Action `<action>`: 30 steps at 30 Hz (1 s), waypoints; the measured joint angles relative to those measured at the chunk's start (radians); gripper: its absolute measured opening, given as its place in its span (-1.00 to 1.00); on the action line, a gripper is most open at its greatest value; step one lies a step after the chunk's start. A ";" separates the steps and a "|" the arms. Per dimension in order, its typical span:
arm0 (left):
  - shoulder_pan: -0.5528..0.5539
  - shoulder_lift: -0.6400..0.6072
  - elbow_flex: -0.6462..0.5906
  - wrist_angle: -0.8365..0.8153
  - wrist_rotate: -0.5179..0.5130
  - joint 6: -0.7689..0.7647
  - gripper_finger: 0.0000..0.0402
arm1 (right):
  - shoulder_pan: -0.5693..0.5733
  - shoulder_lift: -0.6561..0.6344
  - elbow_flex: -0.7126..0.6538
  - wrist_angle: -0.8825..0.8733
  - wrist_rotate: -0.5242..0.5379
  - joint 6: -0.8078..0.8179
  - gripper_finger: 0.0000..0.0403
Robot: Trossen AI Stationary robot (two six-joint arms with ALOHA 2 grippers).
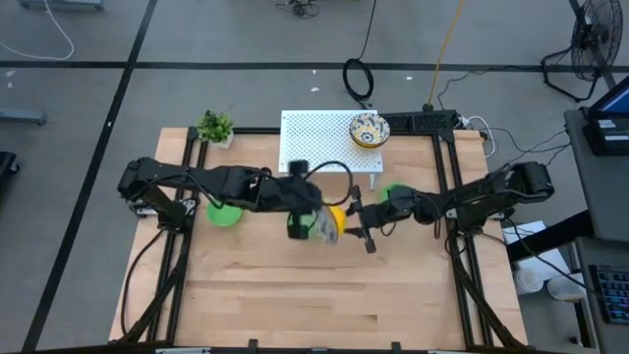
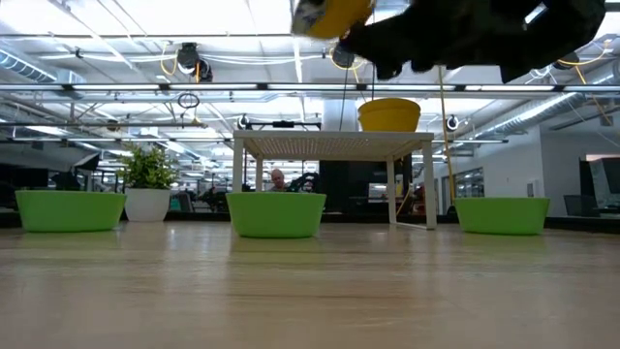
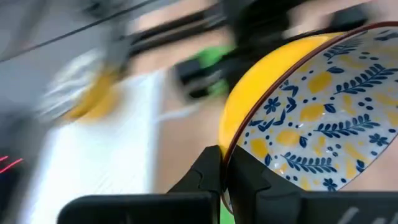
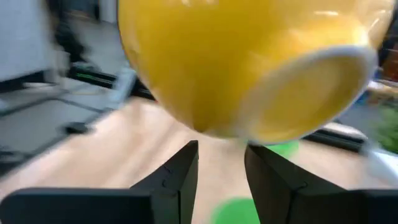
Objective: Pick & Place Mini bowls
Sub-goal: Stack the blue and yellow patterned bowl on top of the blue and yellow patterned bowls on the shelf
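Yellow bowl (image 3: pixel 311 118), blue-and-white floral inside, tilted

held yellow bowl (image 2: pixel 329 15) cut by low view's top edge, left wrist background blurred

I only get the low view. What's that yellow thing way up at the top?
Observer: A yellow floral bowl, white with blue leaves inside. The left end effector is pinching its rim.
Operator: Is the other arm holding it too?
Observer: No. The right end effector is open, close to the bowl's base, with its fingers apart.
Operator: Is the yellow one on the little table the same kind?
Observer: Yes. From above, the second bowl shows the same floral inside. It sits at a corner of the white perforated rack.
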 joint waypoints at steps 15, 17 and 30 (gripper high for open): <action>-0.043 0.000 0.000 -0.081 -0.559 -0.065 -0.96 | 0.003 -0.002 0.000 -0.037 0.681 -0.080 -0.42; -0.046 0.000 0.000 -0.066 -0.629 -0.055 -0.96 | 0.003 -0.002 0.000 0.004 0.707 -0.106 -0.42; -0.040 0.000 0.000 0.042 -0.859 0.023 -0.96 | 0.006 -0.002 0.001 0.280 0.656 -0.390 -0.11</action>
